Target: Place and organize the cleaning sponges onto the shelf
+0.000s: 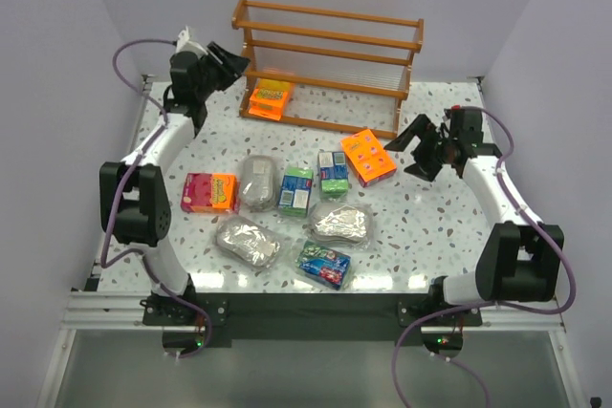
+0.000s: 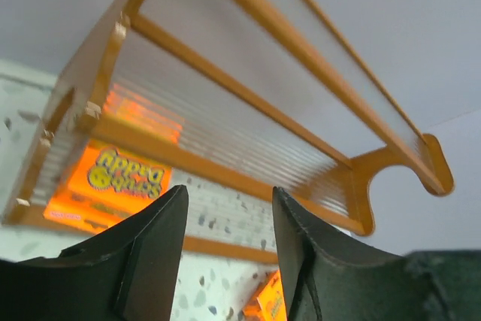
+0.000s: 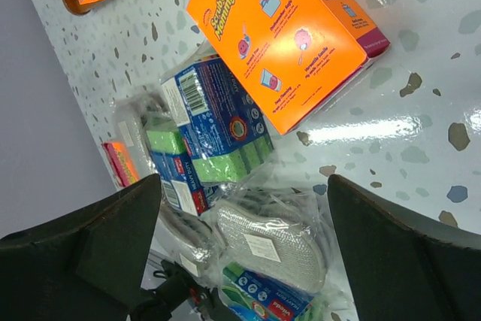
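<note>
Left hand (image 1: pixel 229 59) (image 2: pixel 229 208) half open, nothing held, raised at left end of shelf (image 1: pixel 330 45) (image 2: pixel 248 95). On bottom tier, left side: one orange pack (image 1: pixel 270 97) (image 2: pixel 124 174). Right hand (image 1: pixel 416 140) (image 3: pixel 242 186) spread wide, nothing held, just right of second orange pack (image 1: pixel 368 156) (image 3: pixel 285 35) on table (image 1: pixel 440 226). Third orange-pink pack (image 1: pixel 208 192) at table's left. Mid-table cluster: green/blue boxes (image 1: pixel 295 190) (image 1: pixel 333 174) (image 1: pixel 323 264) and silvery ovals (image 1: pixel 256 182) (image 1: pixel 247 241) (image 1: pixel 338 224), close together.

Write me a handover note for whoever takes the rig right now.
Left end effector: open, empty, by the left end of the shelf.
Right end effector: open, empty, above the table near the loose orange pack.
Done: one shelved orange pack on the bottom tier.
Left: eight on the table: that orange pack, the orange-and-pink pack, three silvery packs, three green/blue packs.
</note>
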